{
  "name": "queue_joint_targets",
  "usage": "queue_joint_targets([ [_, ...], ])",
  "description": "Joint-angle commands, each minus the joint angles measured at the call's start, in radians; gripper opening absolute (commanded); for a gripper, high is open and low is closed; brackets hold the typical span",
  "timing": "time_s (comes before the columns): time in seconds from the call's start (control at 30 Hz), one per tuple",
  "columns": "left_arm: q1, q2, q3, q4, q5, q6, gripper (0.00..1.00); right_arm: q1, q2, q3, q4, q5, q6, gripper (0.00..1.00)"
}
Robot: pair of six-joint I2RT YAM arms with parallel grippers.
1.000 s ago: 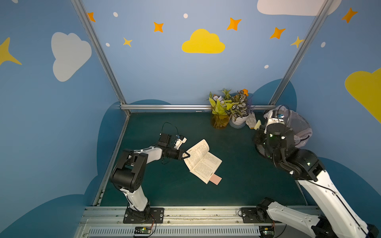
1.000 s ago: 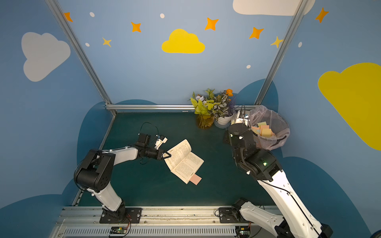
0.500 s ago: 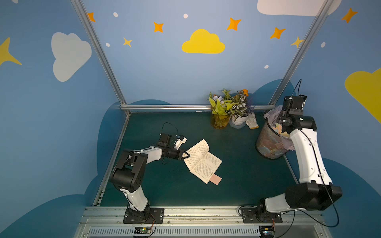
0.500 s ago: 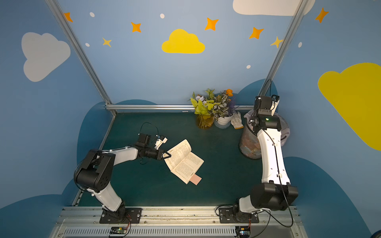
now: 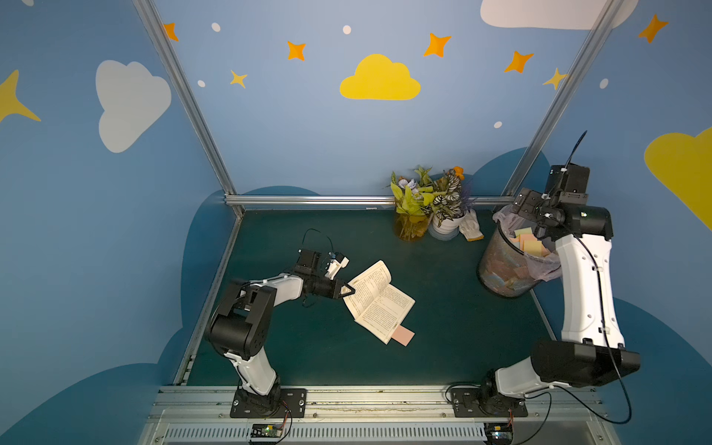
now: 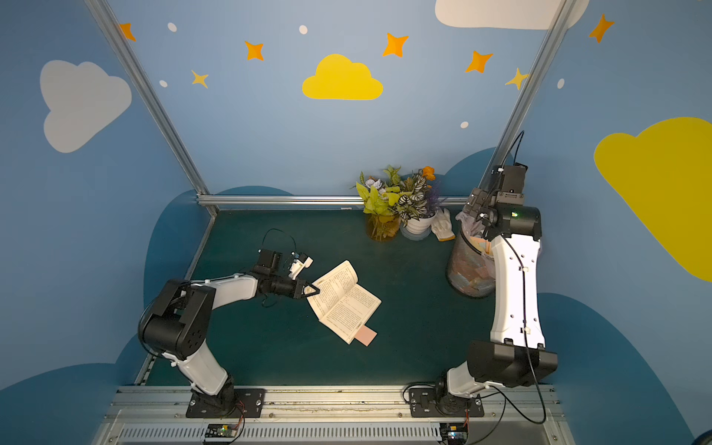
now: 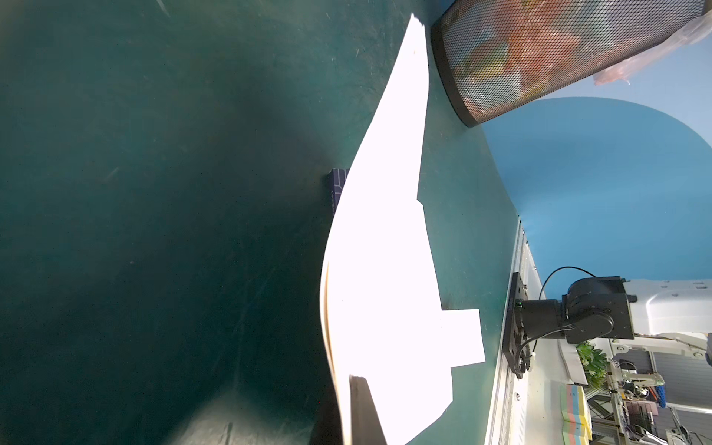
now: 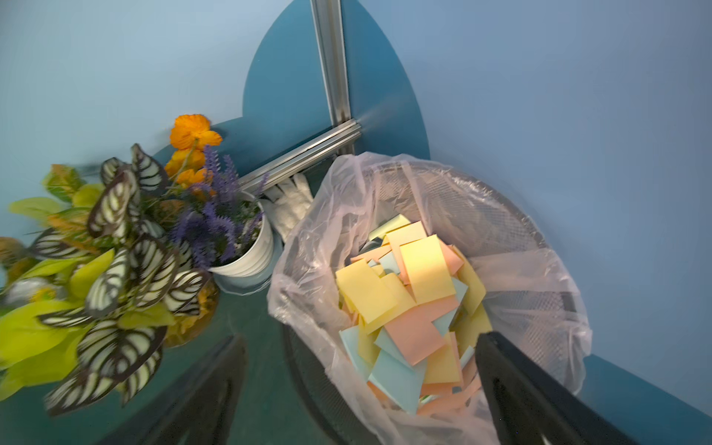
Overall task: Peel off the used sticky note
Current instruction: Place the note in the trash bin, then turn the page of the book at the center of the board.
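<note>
our left gripper (image 5: 348, 289), clamped on the edge of the open book (image 5: 379, 304), should pin it steady while our right gripper (image 8: 360, 339), jaws wide and empty over the bin (image 5: 497, 269), should lift clear and head for the pink sticky note (image 5: 402, 334) poking from the book's near corner. we count one book, one such note, one bin, two plants (image 5: 410, 208), one glove (image 5: 471, 227).

walls (image 5: 293, 127): blue, yellow cloud (image 5: 379, 79), stars (image 5: 437, 44) | floor (image 5: 443, 346): dark green

No text can be read. In both top views the open book (image 5: 379, 294) (image 6: 345, 300) shows rows of print too small to make out, and the pink sticky note (image 5: 402, 335) (image 6: 366, 336) at its corner looks plain.
</note>
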Motion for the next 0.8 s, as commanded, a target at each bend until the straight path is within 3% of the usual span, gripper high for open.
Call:
queue_joint_targets([
  [0.0,0.002,0.021,0.003,-0.030,-0.019,0.004,0.03,0.073,-0.123,-0.085,-0.025,-0.214,0.084,0.95],
  [0.23,0.003,0.020,0.001,-0.029,-0.023,0.001,0.03,0.377,-0.401,-0.696,0.340,-0.416,0.417,0.90],
  [0.43,0.002,0.021,0.001,-0.029,-0.028,-0.003,0.03,0.621,-0.477,-1.183,0.743,-0.493,0.773,0.90],
  [0.6,0.003,0.021,0.001,-0.026,-0.029,-0.004,0.03,0.771,-0.423,-1.386,0.985,-0.477,0.940,0.95],
  [0.77,0.002,0.023,0.002,-0.027,-0.029,-0.004,0.03,0.900,-0.328,-1.396,1.043,-0.428,0.969,0.97],
])
